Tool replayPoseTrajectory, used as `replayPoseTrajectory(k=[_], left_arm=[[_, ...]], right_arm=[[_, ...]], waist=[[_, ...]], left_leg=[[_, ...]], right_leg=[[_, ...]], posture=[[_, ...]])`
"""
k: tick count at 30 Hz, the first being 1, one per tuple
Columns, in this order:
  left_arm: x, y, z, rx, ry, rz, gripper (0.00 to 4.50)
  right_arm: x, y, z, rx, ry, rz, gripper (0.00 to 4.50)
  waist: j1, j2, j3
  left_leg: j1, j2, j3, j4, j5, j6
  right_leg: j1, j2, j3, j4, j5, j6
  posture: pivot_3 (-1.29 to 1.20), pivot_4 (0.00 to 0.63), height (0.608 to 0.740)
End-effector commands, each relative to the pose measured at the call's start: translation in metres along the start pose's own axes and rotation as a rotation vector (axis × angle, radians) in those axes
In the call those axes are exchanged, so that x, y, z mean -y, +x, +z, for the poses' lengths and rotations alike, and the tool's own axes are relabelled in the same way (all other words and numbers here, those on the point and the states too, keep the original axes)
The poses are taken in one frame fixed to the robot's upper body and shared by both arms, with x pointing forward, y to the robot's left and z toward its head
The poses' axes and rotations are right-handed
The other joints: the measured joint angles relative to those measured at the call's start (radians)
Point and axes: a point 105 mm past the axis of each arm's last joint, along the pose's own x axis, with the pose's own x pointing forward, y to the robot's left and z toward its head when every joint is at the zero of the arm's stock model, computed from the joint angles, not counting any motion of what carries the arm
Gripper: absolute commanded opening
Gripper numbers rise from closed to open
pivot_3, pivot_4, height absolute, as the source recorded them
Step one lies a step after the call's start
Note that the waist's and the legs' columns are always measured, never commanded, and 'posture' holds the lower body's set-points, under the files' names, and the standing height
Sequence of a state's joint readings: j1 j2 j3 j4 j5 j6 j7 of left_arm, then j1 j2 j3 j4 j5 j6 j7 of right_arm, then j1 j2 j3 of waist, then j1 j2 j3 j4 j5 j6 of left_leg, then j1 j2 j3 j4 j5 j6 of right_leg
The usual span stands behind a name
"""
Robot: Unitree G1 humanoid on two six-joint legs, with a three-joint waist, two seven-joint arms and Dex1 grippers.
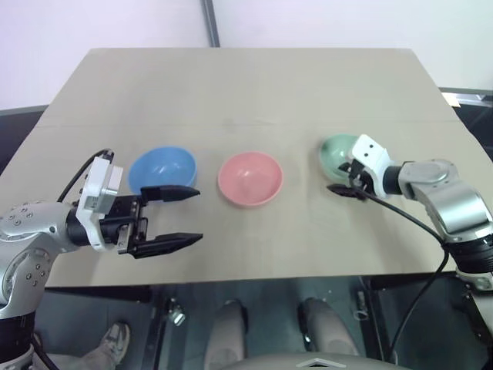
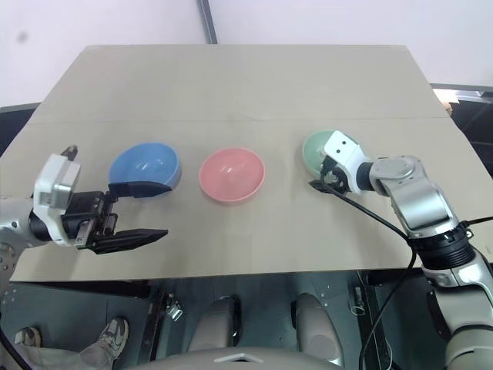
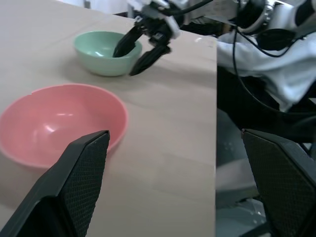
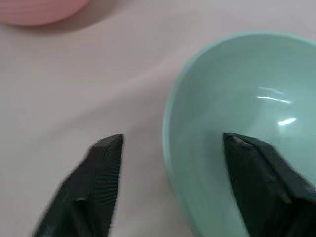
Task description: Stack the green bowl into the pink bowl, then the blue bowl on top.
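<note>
- The right gripper (image 4: pixel 170 185) is straddling the near wall of the round, smooth, pale mint-green plastic bowl (image 1: pixel 337 151): one black finger is hanging inside the bowl, the other outside over the bare light-wood table (image 1: pixel 254 85). The jaws are standing apart with a gap on both sides of the rim, so nothing is being gripped yet.
- To do this step well, I judge the fingers should be sinking a little further down the wall before closing, so the pinch is landing below the lip rather than on the curled edge, where a smooth bowl is likely to be slipping out or tipping.
- Closing slowly and lifting straight up should be keeping the bowl from skidding across the table.
- The green bowl is sitting upright on the robot's right; the round salmon-pink plastic bowl (image 1: pixel 249 178) is resting in the middle, well apart from it, and the round sky-blue plastic bowl (image 1: pixel 162 169) is lying on the left.
- The left gripper (image 1: pixel 176 218) is hovering wide open and empty just in front of the blue bowl, touching nothing.
</note>
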State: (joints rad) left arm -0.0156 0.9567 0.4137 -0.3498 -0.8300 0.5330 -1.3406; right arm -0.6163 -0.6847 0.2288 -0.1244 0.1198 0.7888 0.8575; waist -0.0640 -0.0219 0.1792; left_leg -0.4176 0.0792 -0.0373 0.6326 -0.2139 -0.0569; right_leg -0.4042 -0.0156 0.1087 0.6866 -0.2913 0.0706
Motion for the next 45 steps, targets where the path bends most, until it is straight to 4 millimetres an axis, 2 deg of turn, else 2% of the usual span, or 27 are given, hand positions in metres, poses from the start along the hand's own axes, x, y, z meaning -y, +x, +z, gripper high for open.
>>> replayPoseTrajectory(k=[1,3,4,6,9,11,13,16,18,22,23,25,26,30,32,35,38,41,45], left_arm=[[0.003,0.0,0.009,0.007,0.047,-0.005,4.5],[0.002,0.0,0.008,0.011,0.048,0.008,4.5],[0.002,0.0,0.007,0.013,0.049,0.014,4.5],[0.001,0.0,0.007,0.021,0.046,0.027,4.5],[-0.002,-0.001,0.005,0.028,0.041,0.048,4.5],[-0.004,-0.004,0.001,0.027,0.028,0.078,4.5],[-0.007,-0.006,-0.001,0.027,0.015,0.106,4.5],[-0.015,-0.016,-0.012,0.01,-0.004,0.211,4.5],[-0.018,-0.02,-0.016,0.01,-0.028,0.259,4.5],[-0.021,-0.027,-0.016,0.019,-0.045,0.308,4.5],[-0.021,-0.028,-0.015,0.023,-0.047,0.319,4.5],[-0.019,-0.03,-0.014,0.022,-0.047,0.328,4.5],[-0.019,-0.031,-0.013,0.023,-0.049,0.34,4.5],[-0.02,-0.04,-0.01,0.017,-0.041,0.43,4.5],[-0.027,-0.045,-0.01,-0.023,0.015,0.548,4.5],[-0.04,-0.057,-0.016,-0.202,0.097,0.784,4.5],[-0.045,-0.064,-0.021,-0.372,0.06,0.896,4.5],[-0.049,-0.056,-0.022,-0.529,0.107,0.888,4.5],[-0.055,-0.042,-0.021,-0.617,0.206,0.83,4.5]], right_arm=[[0.008,-0.004,0.018,0.05,-0.084,-0.045,1.23],[0.003,-0.007,0.033,0.118,-0.203,-0.028,0.3],[-0.005,-0.009,0.043,0.174,-0.272,0.003,0.11],[-0.029,-0.016,0.063,0.29,-0.351,0.11,0.11],[-0.047,-0.022,0.082,0.39,-0.393,0.184,0.11],[-0.065,-0.027,0.104,0.489,-0.407,0.252,0.11],[-0.079,-0.029,0.116,0.542,-0.41,0.308,0.11],[-0.111,-0.024,0.128,0.595,-0.416,0.455,0.11],[-0.117,-0.016,0.132,0.593,-0.426,0.492,0.11],[-0.115,0.005,0.138,0.586,-0.386,0.481,0.11],[-0.111,0.011,0.138,0.586,-0.375,0.463,0.9],[-0.103,0.022,0.138,0.581,-0.371,0.417,1.62],[-0.101,0.024,0.137,0.579,-0.382,0.399,2.17],[-0.098,0.014,0.139,0.61,-0.397,0.385,3.93],[-0.102,0.001,0.139,0.641,-0.397,0.413,3.93],[-0.109,-0.027,0.135,0.685,-0.37,0.475,3.93],[-0.111,-0.047,0.121,0.667,-0.348,0.512,3.93],[-0.11,-0.056,0.11,0.631,-0.334,0.504,3.93],[-0.105,-0.058,0.108,0.62,-0.32,0.465,3.93]], waist=[[0.0,0.0,0.0],[0.001,0.0,0.0],[0.0,0.0,0.0],[-0.001,0.001,0.001],[-0.002,0.001,0.001],[-0.001,0.0,0.001],[-0.003,0.001,0.001],[-0.002,0.001,0.001],[-0.003,0.0,0.001],[0.001,0.0,0.001],[0.002,0.0,0.001],[0.002,0.0,0.0],[0.002,0.0,0.0],[0.002,0.0,0.001],[0.003,0.0,0.001],[0.007,0.0,0.001],[0.014,-0.001,0.001],[0.019,-0.001,0.001],[0.016,-0.001,0.001]], left_leg=[[0.0,0.0,0.0,0.0,0.0,0.0],[0.0,0.0,0.0,0.0,0.0,0.0],[0.0,0.0,0.0,0.0,0.0,0.0],[0.0,0.0,0.0,0.0,0.0,0.0],[0.0,0.0,-0.001,-0.001,0.0,0.0],[0.0,0.0,-0.001,-0.001,0.0,0.0],[0.0,0.0,0.0,-0.001,0.0,0.0],[0.0,0.0,-0.001,-0.001,0.0,0.0],[0.001,0.0,-0.001,-0.001,0.0,0.0],[0.001,0.0,-0.001,0.0,0.0,0.0],[0.001,0.0,-0.001,0.001,0.0,0.0],[0.001,0.0,-0.001,0.001,0.0,0.0],[0.001,0.0,-0.001,0.001,0.0,0.0],[0.0,0.0,-0.001,0.0,0.0,0.0],[0.0,0.001,-0.001,-0.001,0.0,0.0],[0.0,0.0,-0.001,-0.001,0.0,0.0],[0.0,0.0,-0.001,-0.001,0.0,0.0],[0.001,0.0,-0.001,0.0,0.0,0.0],[0.002,0.0,0.0,0.0,0.0,0.0]], right_leg=[[0.0,0.0,0.0,0.0,0.0,0.0],[0.0,0.0,0.0,0.0,0.0,0.0],[0.0,0.0,0.0,0.0,0.0,0.0],[0.0,0.0,0.0,0.0,0.0,0.0],[0.0,0.0,0.0,0.0,0.0,0.0],[0.0,0.0,0.0,0.0,0.0,0.0],[0.0,0.0,0.0,0.0,0.0,0.0],[0.0,0.0,-0.001,0.001,0.0,0.0],[0.0,0.0,-0.001,0.001,0.0,0.0],[0.0,0.0,-0.001,0.002,0.0,0.0],[0.0,0.0,-0.001,0.002,0.0,0.0],[0.0,0.0,-0.001,0.002,0.0,0.0],[0.0,0.0,-0.001,0.002,0.0,0.0],[0.0,0.0,-0.001,0.002,0.0,0.0],[0.0,0.0,-0.001,0.002,0.0,0.0],[0.0,0.0,-0.001,0.001,0.0,0.0],[0.0,0.0,-0.001,0.001,0.0,0.0],[0.0,0.0,-0.001,0.001,0.0,0.0],[0.0,0.0,0.0,0.002,0.0,0.001]], posture=[[0.0,0.15,0.74],[0.0,0.15,0.74],[0.0,0.15,0.74],[0.0,0.15,0.74],[0.0,0.15,0.74],[0.0,0.15,0.74],[0.0,0.15,0.74],[0.0,0.15,0.74],[0.0,0.15,0.74],[0.0,0.15,0.74],[0.0,0.15,0.74],[0.0,0.15,0.74],[0.0,0.15,0.74],[0.0,0.15,0.74],[0.0,0.15,0.74],[0.0,0.15,0.74],[0.0,0.15,0.74],[0.0,0.15,0.74],[0.0,0.15,0.74]])
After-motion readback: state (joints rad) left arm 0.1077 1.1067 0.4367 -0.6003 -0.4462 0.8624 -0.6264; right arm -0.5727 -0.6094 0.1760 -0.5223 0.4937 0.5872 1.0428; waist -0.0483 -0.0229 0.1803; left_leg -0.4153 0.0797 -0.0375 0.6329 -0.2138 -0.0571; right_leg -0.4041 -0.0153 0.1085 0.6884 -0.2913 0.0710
